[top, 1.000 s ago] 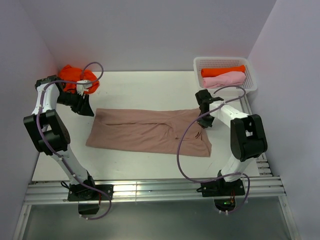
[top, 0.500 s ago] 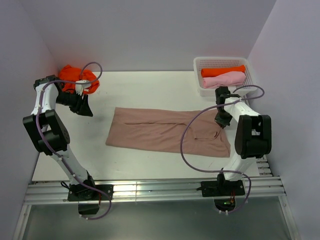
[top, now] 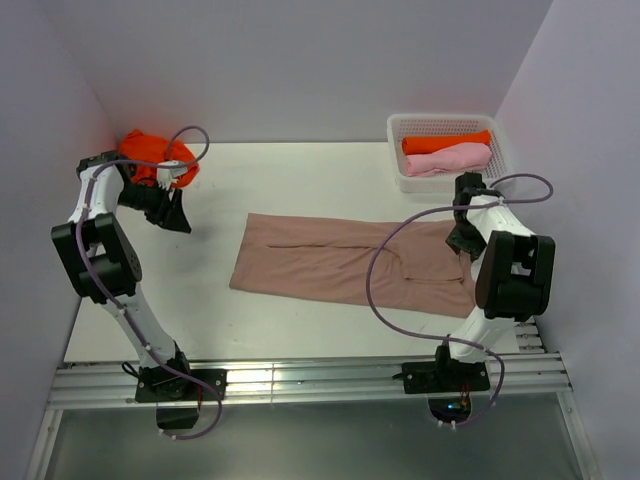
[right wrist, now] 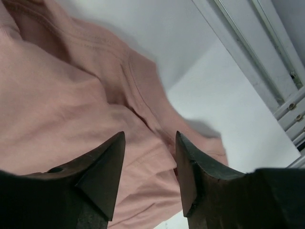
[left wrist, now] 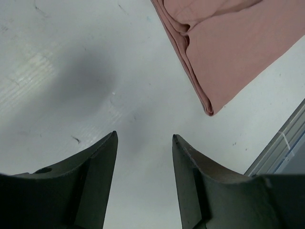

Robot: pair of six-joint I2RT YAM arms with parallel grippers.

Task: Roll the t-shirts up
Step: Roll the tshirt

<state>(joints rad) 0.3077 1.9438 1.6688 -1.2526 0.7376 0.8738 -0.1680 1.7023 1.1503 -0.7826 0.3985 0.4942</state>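
The left arm [top: 95, 262] and the right arm [top: 512, 272] are built of slim white links joined by bulky black housings, each rising from a black base plate [top: 178, 383]. A thin purplish-grey cable [top: 367, 285] loops loosely along each arm. The left tool [left wrist: 144, 138] and the right tool [right wrist: 150, 136] each end in two dark grey, matt, wedge-shaped fingers [left wrist: 97, 176] that taper to blunt tips

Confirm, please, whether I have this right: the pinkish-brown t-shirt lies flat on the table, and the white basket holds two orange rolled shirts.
Not quite. The white basket holds one orange rolled shirt and one light pink rolled shirt, not two orange ones, as the top external view shows. The pinkish-brown t-shirt does lie flat on the table.
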